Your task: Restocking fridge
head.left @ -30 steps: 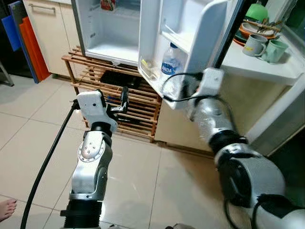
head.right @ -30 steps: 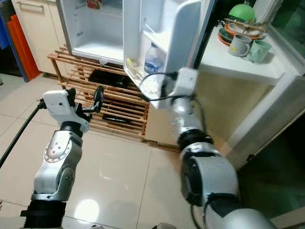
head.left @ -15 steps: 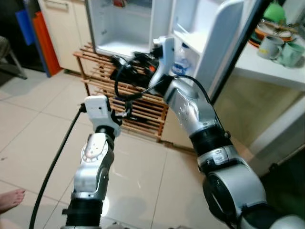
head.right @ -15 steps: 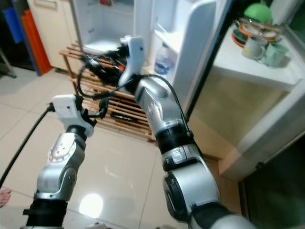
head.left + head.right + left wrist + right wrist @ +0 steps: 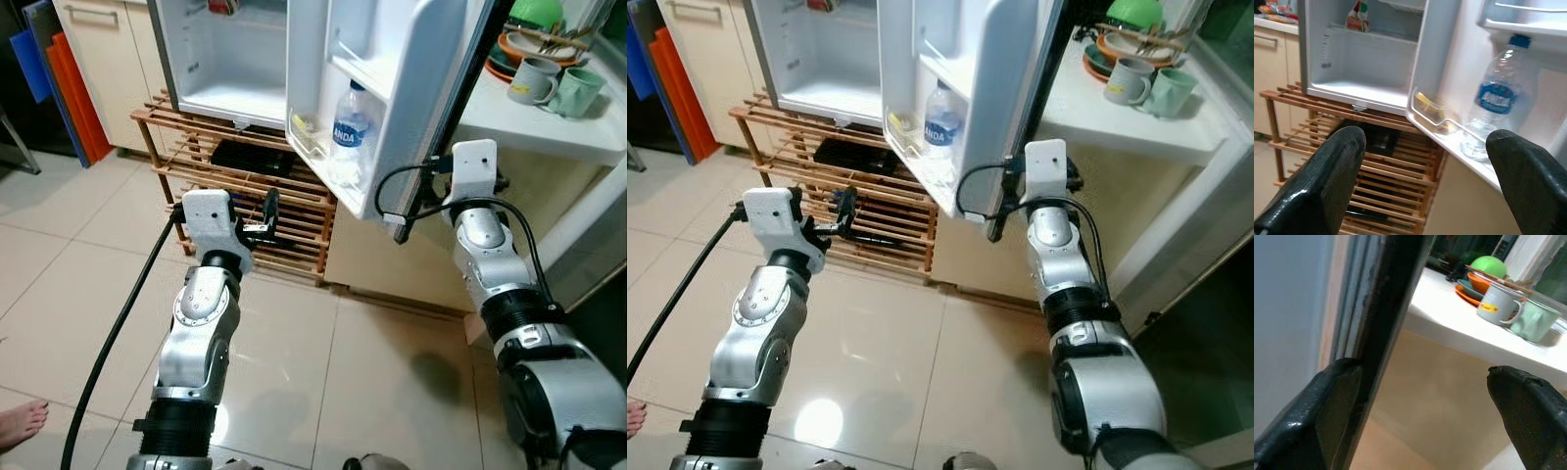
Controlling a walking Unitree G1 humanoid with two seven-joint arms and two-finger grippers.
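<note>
Fridge (image 5: 230, 59) open, cavity at 12 o'clock | door (image 5: 392, 88) bin holds one bottle (image 5: 349, 132) | wooden rack (image 5: 284, 211) beneath, tiled floor (image 5: 78, 255) | worktop (image 5: 549, 132) at 2 o'clock: two mugs (image 5: 554, 86), bowls | left pincer (image 5: 1425, 181) open, empty | right pincer (image 5: 1425, 411) open at door edge

Right claw (image 5: 1425, 416), fingers spread wide with nothing between them. One finger (image 5: 1317, 416) lies against the dark edge of the fridge door (image 5: 1386, 308); the other finger (image 5: 1528, 416) is well apart, out in open space. The door's pale face (image 5: 1288, 298) is to the left of the dark edge.

Past the door edge: white tabletop (image 5: 1459, 328) over a beige panel (image 5: 1435, 391). On the tabletop a grey mug (image 5: 1496, 303) with a yellow and red mark, just beside a pale green mug (image 5: 1533, 320). Behind them an orange bowl (image 5: 1476, 283) on stacked plates (image 5: 1469, 293), a bright green rounded item (image 5: 1488, 265) above it. Chopsticks or similar sticks lie across the bowl, blurred.
</note>
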